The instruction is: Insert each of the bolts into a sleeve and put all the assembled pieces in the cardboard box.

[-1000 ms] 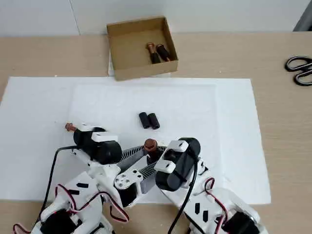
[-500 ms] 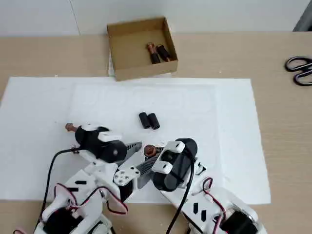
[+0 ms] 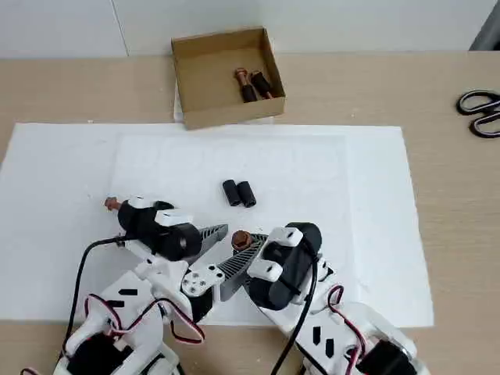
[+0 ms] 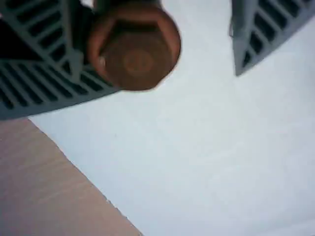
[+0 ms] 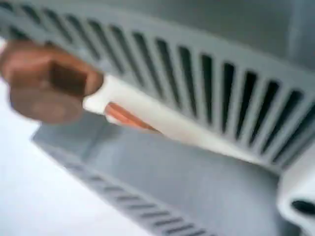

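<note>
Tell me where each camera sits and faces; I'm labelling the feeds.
High view: fixed above the table, looking down on cardboard box, bolt, both arms.
Left wrist view: on the left arm, facing the bolt head inside the open left gripper.
Right wrist view: on the right arm, close on the right gripper holding the bolt.
Shared: the bolt.

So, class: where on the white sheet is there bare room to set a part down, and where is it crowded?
Free: the white sheet right of the sleeves, out to its right edge; the strip between the cardboard box and the sleeves; the left end beyond the loose bolt. Crowded: the near edge, where both arms meet around a bolt.
</note>
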